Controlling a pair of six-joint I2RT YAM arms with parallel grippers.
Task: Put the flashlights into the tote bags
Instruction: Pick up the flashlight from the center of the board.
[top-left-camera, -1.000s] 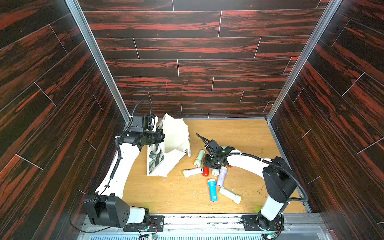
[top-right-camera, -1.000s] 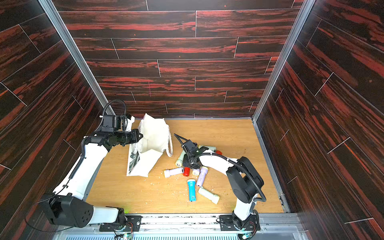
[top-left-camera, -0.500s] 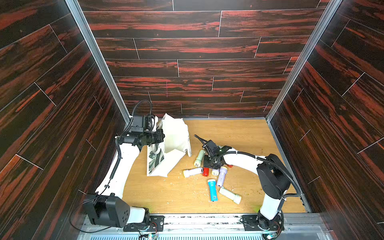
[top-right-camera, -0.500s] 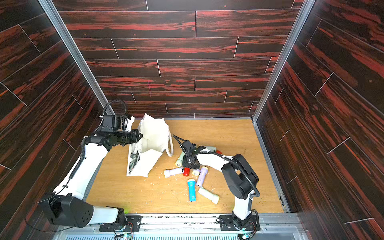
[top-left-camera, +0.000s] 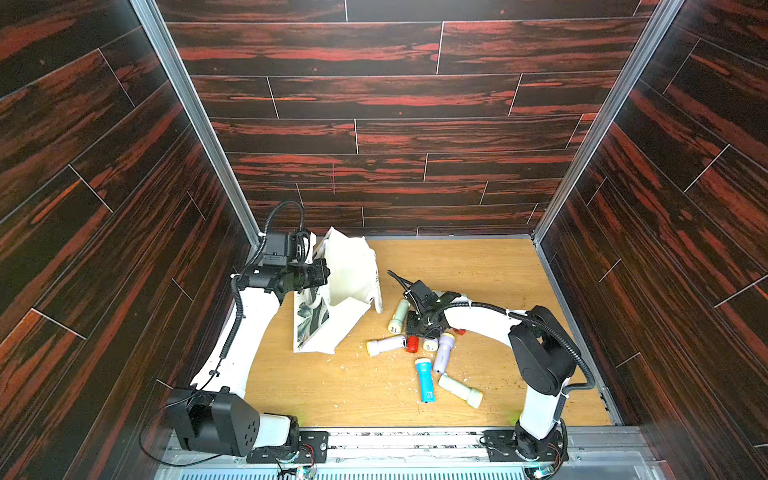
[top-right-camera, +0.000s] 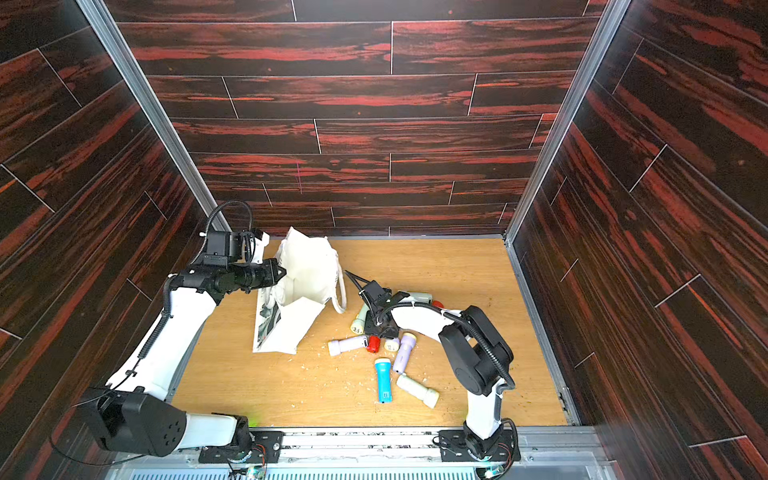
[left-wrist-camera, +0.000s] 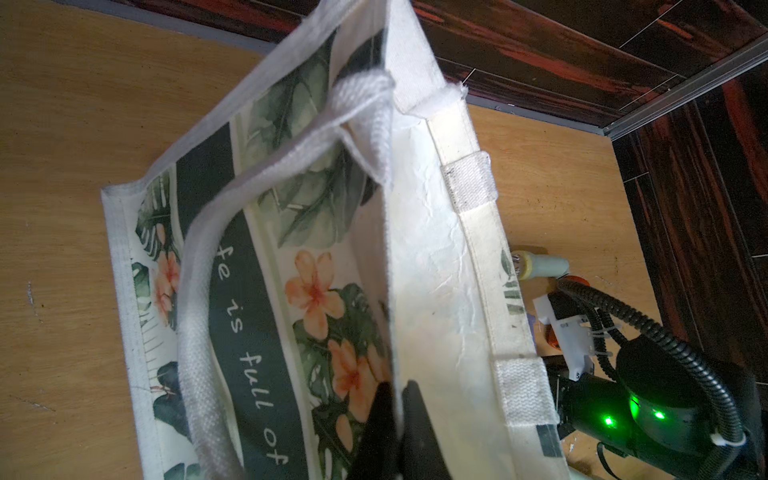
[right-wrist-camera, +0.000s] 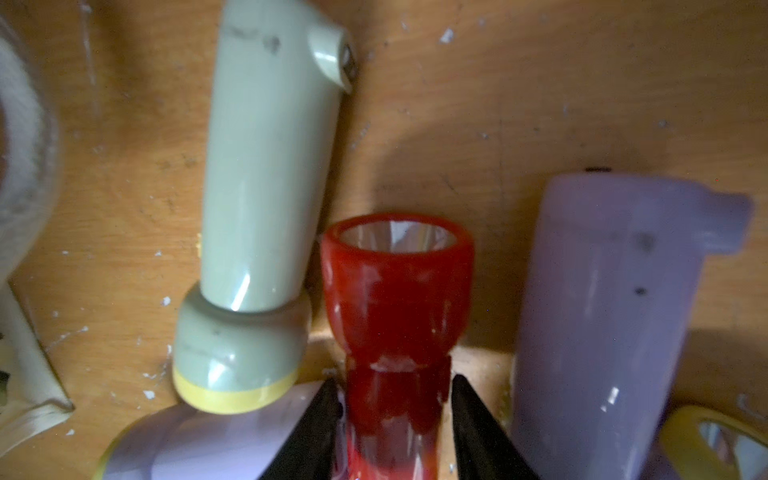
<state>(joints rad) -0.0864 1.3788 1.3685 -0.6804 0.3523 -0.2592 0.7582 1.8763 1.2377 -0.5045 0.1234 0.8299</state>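
Note:
The off-white tote bag (top-left-camera: 349, 270) (top-right-camera: 307, 266) stands at the left of the wooden floor, its mouth held up. My left gripper (top-left-camera: 322, 272) (left-wrist-camera: 397, 388) is shut on the bag's rim (left-wrist-camera: 432, 270). The flashlights lie in a loose pile right of the bag. My right gripper (top-left-camera: 415, 334) (right-wrist-camera: 395, 382) points down into the pile, part open around the body of a red flashlight (top-left-camera: 412, 344) (right-wrist-camera: 397, 291). Beside it lie a pale green one (top-left-camera: 399, 316) (right-wrist-camera: 266, 187) and a lavender one (top-left-camera: 444, 351) (right-wrist-camera: 602, 311). Nearer the front are a blue one (top-left-camera: 424, 380) and a cream one (top-left-camera: 460, 390).
Another lavender flashlight (top-left-camera: 386, 345) lies between the bag and the red one. A pale flashlight (top-right-camera: 419, 297) and a second red one (top-right-camera: 436, 304) lie behind my right forearm. Dark wood-pattern walls close in three sides. Pale crumbs are scattered over the floor (top-left-camera: 332, 390).
The right arm's elbow has shifted a little toward the middle while its gripper stays at the pile. The left arm and the bag have not moved.

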